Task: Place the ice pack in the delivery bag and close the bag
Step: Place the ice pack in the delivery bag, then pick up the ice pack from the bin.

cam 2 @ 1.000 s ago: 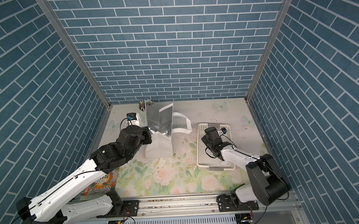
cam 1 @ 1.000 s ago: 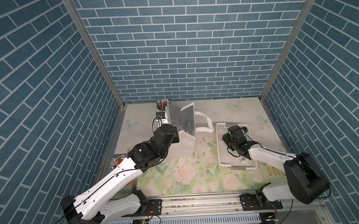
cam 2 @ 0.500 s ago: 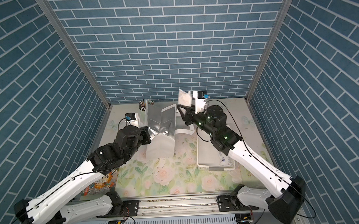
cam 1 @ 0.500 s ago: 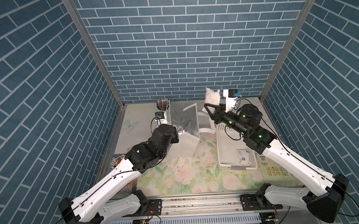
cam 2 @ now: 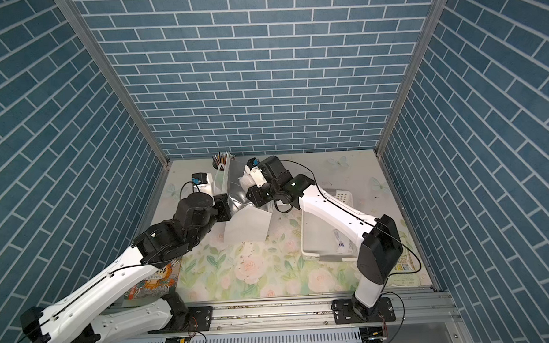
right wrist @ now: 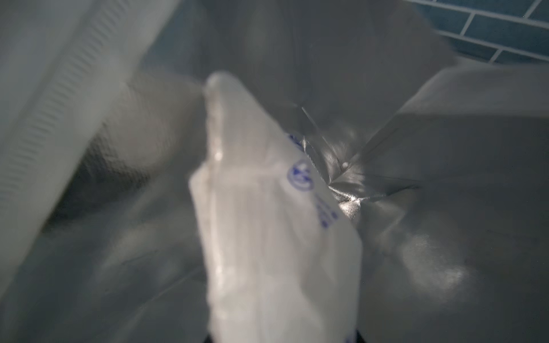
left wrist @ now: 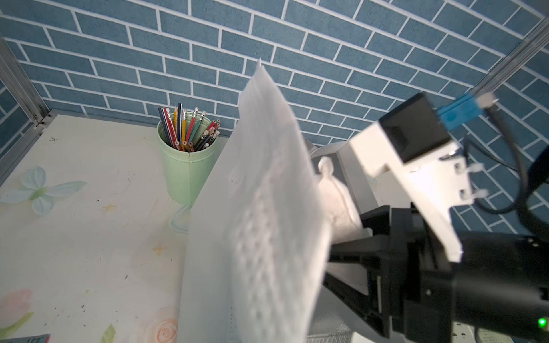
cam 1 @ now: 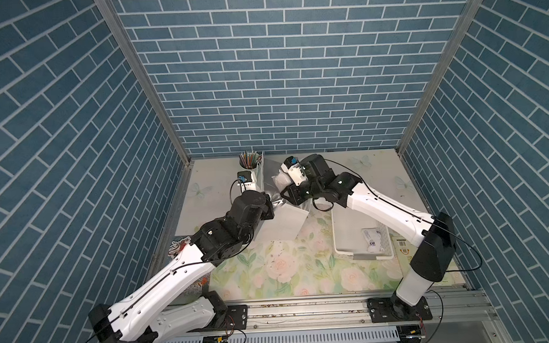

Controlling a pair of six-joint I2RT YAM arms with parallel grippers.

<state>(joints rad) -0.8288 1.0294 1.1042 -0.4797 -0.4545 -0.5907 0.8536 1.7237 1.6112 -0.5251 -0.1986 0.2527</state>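
Note:
The delivery bag (cam 1: 282, 224) stands at the back middle of the table, white outside, silver foil (right wrist: 416, 208) inside. My left gripper (cam 1: 270, 207) is shut on its near rim and holds that wall (left wrist: 261, 208) up. My right gripper (cam 1: 286, 187) is shut on the ice pack (cam 1: 280, 180), a whitish pouch with blue print (right wrist: 267, 222). The pack hangs in the bag's open mouth, pointing down at the foil. It also shows in a top view (cam 2: 245, 181) and behind the bag wall in the left wrist view (left wrist: 332, 193). The fingers of both grippers are mostly hidden.
A green cup of pencils (cam 1: 250, 159) stands just behind the bag. A white perforated basket (cam 1: 339, 236) on the right holds another printed pouch (cam 1: 372, 238). A colourful book (cam 2: 150, 279) lies under my left arm. Printed papers (cam 1: 403, 246) lie by the right wall.
My right arm lifted the ice pack out of the basket, swung it up and left, then lowered it into the bag's mouth. My left arm stayed on the bag's rim.

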